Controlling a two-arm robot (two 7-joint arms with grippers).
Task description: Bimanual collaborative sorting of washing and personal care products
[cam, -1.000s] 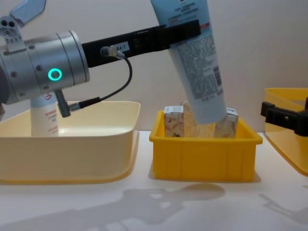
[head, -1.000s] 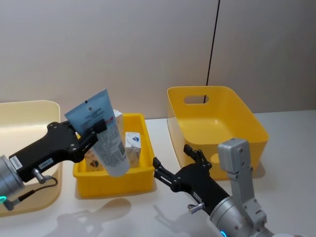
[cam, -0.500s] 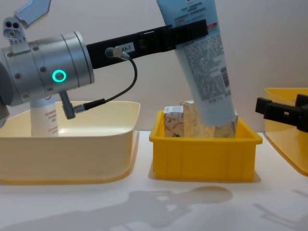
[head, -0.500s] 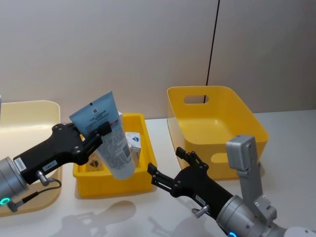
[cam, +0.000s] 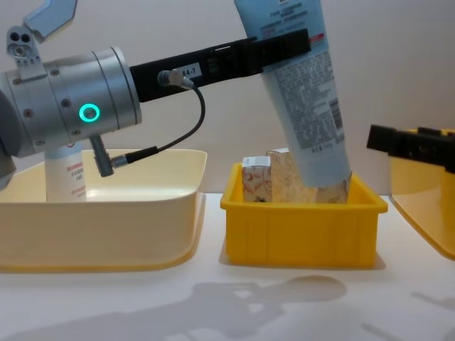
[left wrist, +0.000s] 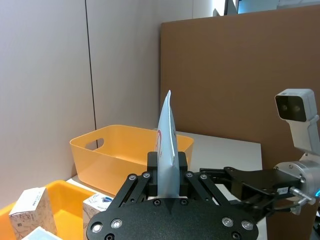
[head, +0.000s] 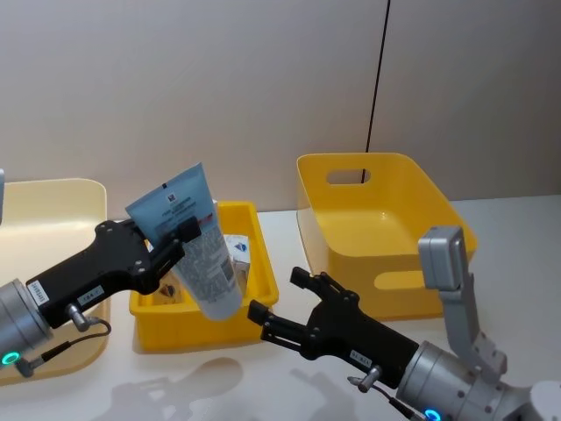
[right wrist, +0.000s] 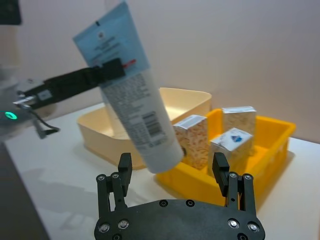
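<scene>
My left gripper (head: 180, 235) is shut on a pale-blue squeeze tube (head: 200, 259) and holds it tilted, cap end down, over a small yellow tray (head: 202, 320). Marbled cartons (head: 235, 250) stand upright in that tray. In the chest view the tube (cam: 306, 106) hangs in front of the cartons (cam: 257, 181). To the tube's right my right gripper (head: 276, 296) is open, fingers pointing at it, a short gap away. From the right wrist view the tube (right wrist: 135, 107) hangs ahead of the spread fingers (right wrist: 125, 167). A white bottle with red lettering (cam: 65, 177) stands in the cream tub (cam: 106, 234).
A large yellow tub (head: 386, 228) with a handle slot sits at the right, behind my right arm. The cream tub (head: 53, 202) lies at the far left. Bare white table runs along the front, and a plain wall is behind.
My right gripper has moved left, closer to the tube. The left gripper has shifted the tube slightly to the right.
</scene>
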